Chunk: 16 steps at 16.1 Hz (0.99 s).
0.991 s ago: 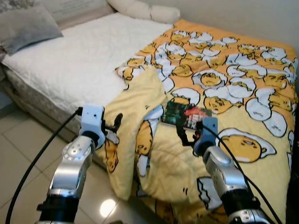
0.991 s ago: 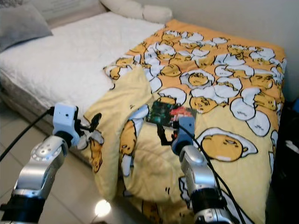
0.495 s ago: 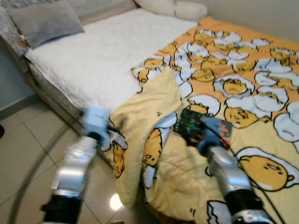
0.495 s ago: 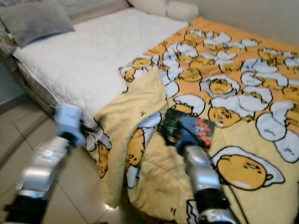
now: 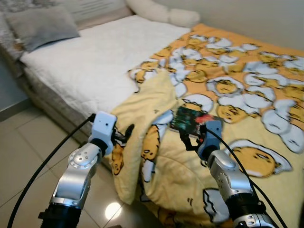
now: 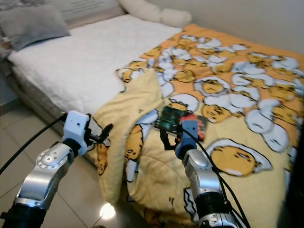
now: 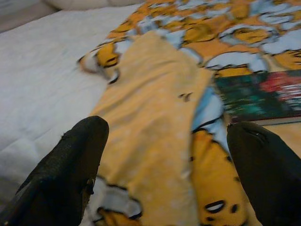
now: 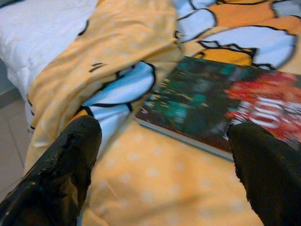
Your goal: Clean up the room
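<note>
Cam swung back vs 0.5 s ago; book (image 5: pixel 192 120) hasn't shifted on yellow egg-print blanket (image 5: pixel 247 99). R gripper (image 8: pixel 160 155) spread wide just short of book, lined up to grab. L gripper (image 7: pixel 164 169) open too, aimed at folded blanket edge.

bed (image 5: pixel 80 71): white quilted top | yellow egg-print blanket (image 5: pixel 247 95) over it | book (image 5: pixel 194 121) on blanket | grey pillow (image 5: pixel 40 26)

One bed (image 5: pixel 90 61), one yellow blanket (image 5: pixel 247 95), one book (image 5: pixel 190 121), one grey pillow (image 5: pixel 40 26) far left, two white pillows (image 5: pixel 161 12) far, two grippers.
</note>
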### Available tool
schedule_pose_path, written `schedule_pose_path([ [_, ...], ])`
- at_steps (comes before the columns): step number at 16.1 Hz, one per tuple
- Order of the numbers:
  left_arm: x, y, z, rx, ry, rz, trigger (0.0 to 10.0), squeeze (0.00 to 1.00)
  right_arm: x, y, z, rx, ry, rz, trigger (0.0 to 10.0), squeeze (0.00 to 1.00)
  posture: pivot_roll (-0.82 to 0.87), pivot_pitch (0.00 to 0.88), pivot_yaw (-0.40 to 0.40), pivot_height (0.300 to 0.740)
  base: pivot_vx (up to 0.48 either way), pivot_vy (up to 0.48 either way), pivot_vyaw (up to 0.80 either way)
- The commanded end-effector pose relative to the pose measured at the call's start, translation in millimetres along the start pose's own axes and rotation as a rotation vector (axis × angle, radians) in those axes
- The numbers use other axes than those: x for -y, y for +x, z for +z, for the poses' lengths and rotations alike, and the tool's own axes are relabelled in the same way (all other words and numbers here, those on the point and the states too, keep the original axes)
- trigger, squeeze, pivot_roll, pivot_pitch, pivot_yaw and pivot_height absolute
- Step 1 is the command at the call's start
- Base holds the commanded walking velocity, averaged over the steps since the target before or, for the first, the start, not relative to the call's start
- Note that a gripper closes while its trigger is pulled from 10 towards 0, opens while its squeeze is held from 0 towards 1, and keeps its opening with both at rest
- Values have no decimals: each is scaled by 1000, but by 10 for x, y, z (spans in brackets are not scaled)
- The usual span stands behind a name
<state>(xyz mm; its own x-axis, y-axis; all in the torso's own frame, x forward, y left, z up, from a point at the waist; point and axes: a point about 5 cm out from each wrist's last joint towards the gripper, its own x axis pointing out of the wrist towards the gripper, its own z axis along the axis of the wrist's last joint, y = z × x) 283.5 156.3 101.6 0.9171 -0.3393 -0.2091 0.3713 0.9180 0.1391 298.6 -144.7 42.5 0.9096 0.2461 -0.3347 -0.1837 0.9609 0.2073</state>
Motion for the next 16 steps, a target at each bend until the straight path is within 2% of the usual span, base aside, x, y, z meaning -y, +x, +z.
schedule_pose_path([
  [1,22,-8,26,0,19,-21,10000,694,37,-20,31,11,13,-16,10000,0,-49,0,-10,740,0,0,0],
  [4,34,-25,34,-1,39,-46,10000,690,56,-1,34,-7,22,-31,10000,0,-48,0,-14,740,0,0,0],
  [6,35,-41,41,-2,48,-58,10000,690,68,16,36,-14,58,-64,10000,0,-46,0,-18,740,0,0,0],
  [9,45,-63,24,-7,45,-58,10000,690,72,21,41,-16,44,-60,10000,0,-43,0,-27,740,0,0,0],
  [11,55,-79,-11,-19,51,-37,10000,627,60,17,31,-23,51,-49,10000,0,-45,0,-30,740,0,0,0],
  [13,84,-86,-7,-14,41,-46,10000,624,34,27,35,-22,113,-41,10000,0,-44,0,-37,740,0,0,0],
  [14,110,-88,21,-2,27,-81,10000,631,21,57,72,-16,225,-18,10000,698,-37,0,-49,740,0,0,0],
  [15,160,-97,52,9,14,-149,10000,631,23,92,107,-16,335,-3,10000,1000,-31,0,-58,740,0,0,0],
  [16,228,-108,95,26,51,-257,10000,635,54,147,126,-27,467,-11,10000,1000,-23,0,-64,740,0,0,0],
])
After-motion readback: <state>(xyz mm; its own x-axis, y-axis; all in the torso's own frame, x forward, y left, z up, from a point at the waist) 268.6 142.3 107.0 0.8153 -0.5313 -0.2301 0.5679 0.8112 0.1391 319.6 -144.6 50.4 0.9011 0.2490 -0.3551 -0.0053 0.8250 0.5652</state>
